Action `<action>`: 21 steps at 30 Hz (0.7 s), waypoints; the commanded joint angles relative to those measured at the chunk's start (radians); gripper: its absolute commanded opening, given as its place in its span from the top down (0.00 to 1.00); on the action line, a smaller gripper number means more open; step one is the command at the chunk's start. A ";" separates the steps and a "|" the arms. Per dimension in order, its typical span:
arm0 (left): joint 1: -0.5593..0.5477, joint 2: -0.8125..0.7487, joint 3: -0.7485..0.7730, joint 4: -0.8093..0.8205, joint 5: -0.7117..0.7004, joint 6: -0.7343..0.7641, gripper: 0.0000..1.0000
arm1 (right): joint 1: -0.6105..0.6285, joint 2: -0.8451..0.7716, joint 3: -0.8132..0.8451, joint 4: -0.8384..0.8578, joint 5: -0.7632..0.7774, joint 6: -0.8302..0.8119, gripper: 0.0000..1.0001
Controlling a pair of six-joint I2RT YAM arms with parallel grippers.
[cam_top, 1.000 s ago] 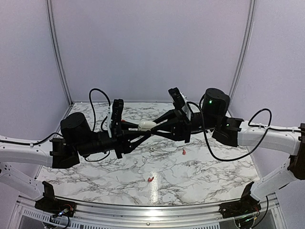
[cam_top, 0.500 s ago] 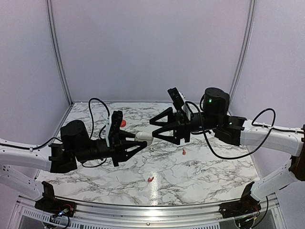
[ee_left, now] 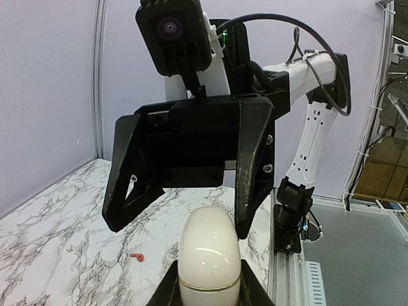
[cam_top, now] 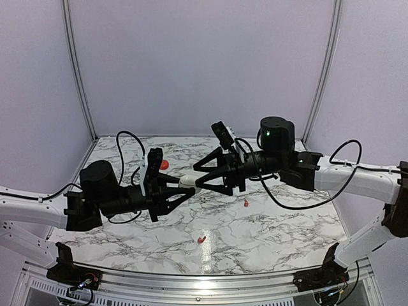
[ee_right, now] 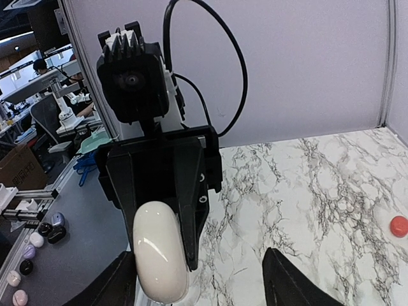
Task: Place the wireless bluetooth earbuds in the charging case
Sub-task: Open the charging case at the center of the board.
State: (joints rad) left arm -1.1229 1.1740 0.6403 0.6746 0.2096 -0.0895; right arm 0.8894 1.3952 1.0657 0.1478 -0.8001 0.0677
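- My left end effector (cam_top: 182,185) is pressed together on a white pod (ee_left: 209,255). It holds the pod in the air above the counter (cam_top: 287,223), rounded end pointing at my right arm.
- My right end effector (ee_left: 178,224) is spread wide, with one jaw on each side of the pod's free end. I cannot tell whether either jaw touches it.
- The task's earbuds both lie on the counter. One earbud (cam_top: 246,203) is right of centre below my right arm, and the other earbud (cam_top: 201,240) is near the front edge. A round red thing (cam_top: 164,164) sits at the back, a little left of centre, just behind my left wrist.
- I judge this step to be a handover of the pod. Neither end effector is free for the earbuds until the pod is dealt with.
- In the right wrist view the pod sits closer to one jaw, so I should centre it before closing.
- The shell looks glossy and curved, so a pinch on the tip would likely slip off. I should reach past the tip and close on the broad sides.
- My left should let go only once the right grip is firm.
- I should do this away from the earbuds, so that a dropped pod scatters nothing.
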 commanded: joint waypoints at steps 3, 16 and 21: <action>0.003 -0.012 -0.003 0.014 0.013 0.020 1.00 | 0.010 0.019 0.063 -0.059 0.068 -0.042 0.34; 0.002 -0.019 -0.028 0.014 0.114 0.076 1.00 | -0.026 0.005 0.068 -0.042 0.193 0.016 0.39; 0.002 -0.025 -0.034 0.014 0.128 0.083 1.00 | -0.048 -0.001 0.051 -0.025 0.199 0.033 0.40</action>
State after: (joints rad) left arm -1.1149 1.1736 0.6109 0.6605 0.2802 -0.0326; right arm 0.8635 1.4025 1.0981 0.0967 -0.6525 0.0769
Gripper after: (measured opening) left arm 0.246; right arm 0.607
